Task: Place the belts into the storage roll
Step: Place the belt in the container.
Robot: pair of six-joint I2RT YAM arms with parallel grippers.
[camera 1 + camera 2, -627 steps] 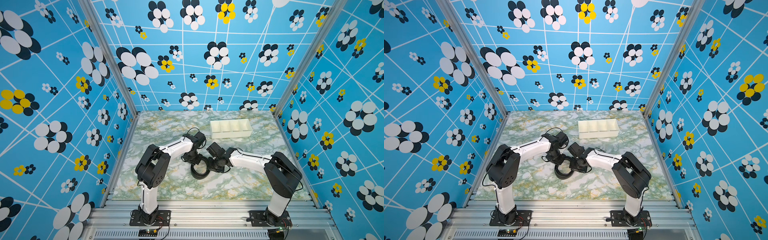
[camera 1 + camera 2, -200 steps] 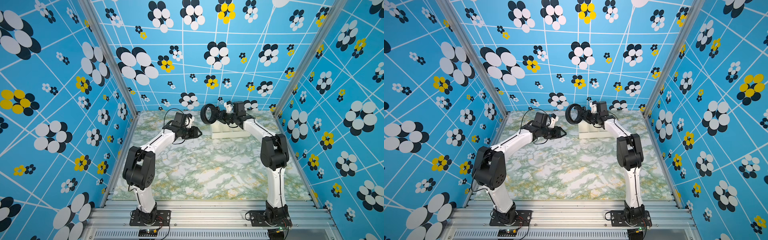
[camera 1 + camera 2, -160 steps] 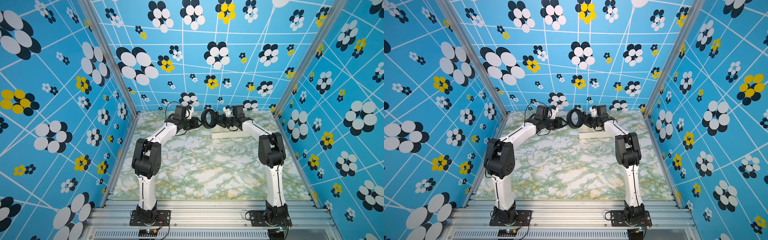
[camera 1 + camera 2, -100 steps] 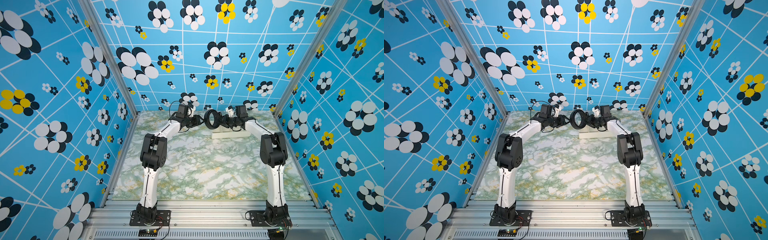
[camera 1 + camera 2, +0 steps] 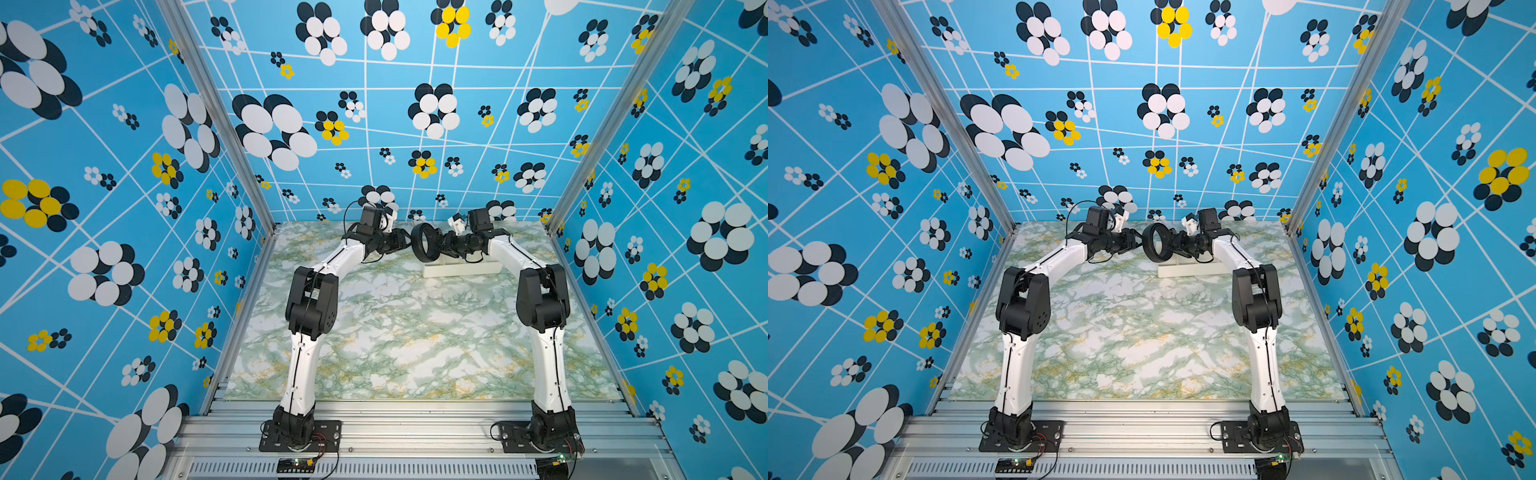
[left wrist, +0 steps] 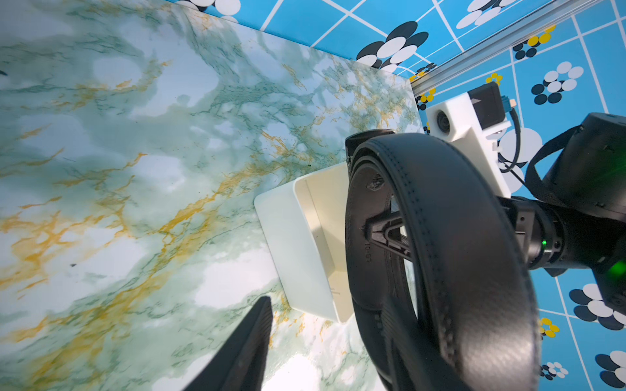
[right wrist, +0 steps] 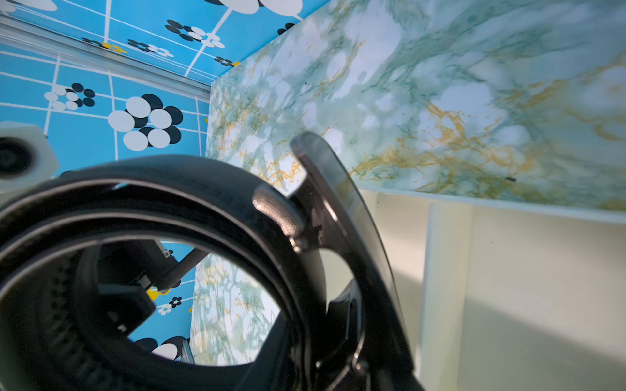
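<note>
Fingers (image 6: pixel 386 233) of the right gripper (image 5: pixel 434 249) are clamped on the wall of the belt (image 6: pixel 457 237), one tip showing inside the ring, so the strap hangs in the air as a tight upright coil, clear of the table (image 5: pixel 395 332). Facing those fingers from the far side of the coil is the left gripper (image 5: pixel 404 245). One of its fingers (image 6: pixel 244 352) stands well off the leather with marble showing between, so I read its jaws as apart and holding nothing, though the second finger shows dark in front of the coil. Just below the right fingers, and running back under their wrist, sits the storage roll (image 5: pixel 457 271), its end compartment the nearest to the coil. Whether the ring is squarely over it I cannot tell. The buckle (image 7: pixel 332 189) juts out from the coil's outer turn. The step in hand looks like lowering the coil into that end compartment. To do it well, the right clamp should hold firm until the coil is between the walls, since a wound strap will likely spring open once freed. The ring probably wants turning to fit the cell, with the buckle led in clear of the rim. The left fingers can close in beside the coil to check any unwinding.
</note>
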